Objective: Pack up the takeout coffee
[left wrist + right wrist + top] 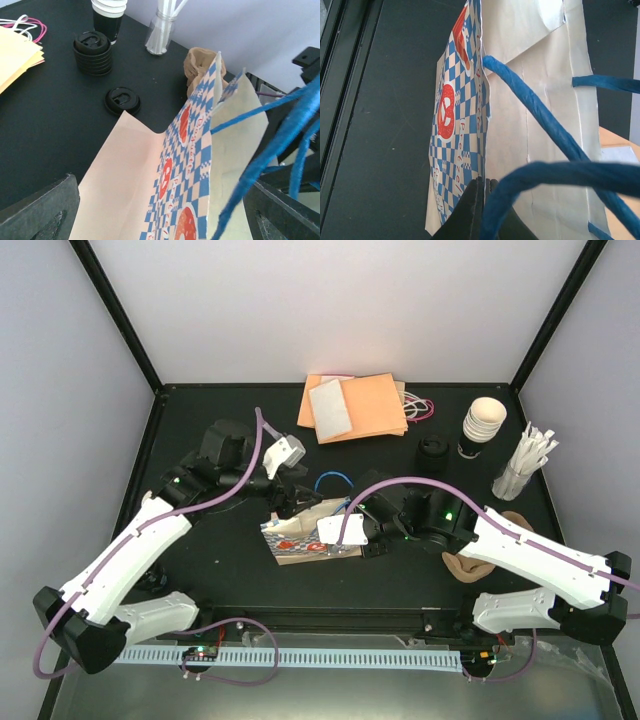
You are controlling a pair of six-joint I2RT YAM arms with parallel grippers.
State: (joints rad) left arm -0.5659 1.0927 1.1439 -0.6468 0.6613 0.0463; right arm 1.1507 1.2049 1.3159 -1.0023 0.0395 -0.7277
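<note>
While standing upright, item: blue-checked paper bag (blue handles).
Left gripper: gaping, straddling bag.
Right gripper: pinching bag rim, closed.

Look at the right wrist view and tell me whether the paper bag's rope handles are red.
No, the rope handles of the paper bag are blue; red shows only in its printed pattern.

In your right wrist view, the blurred blue paper-cord handle covers part of the blue-checked paper bag. Your left wrist view's top edge crops the cream cup stack.
</note>
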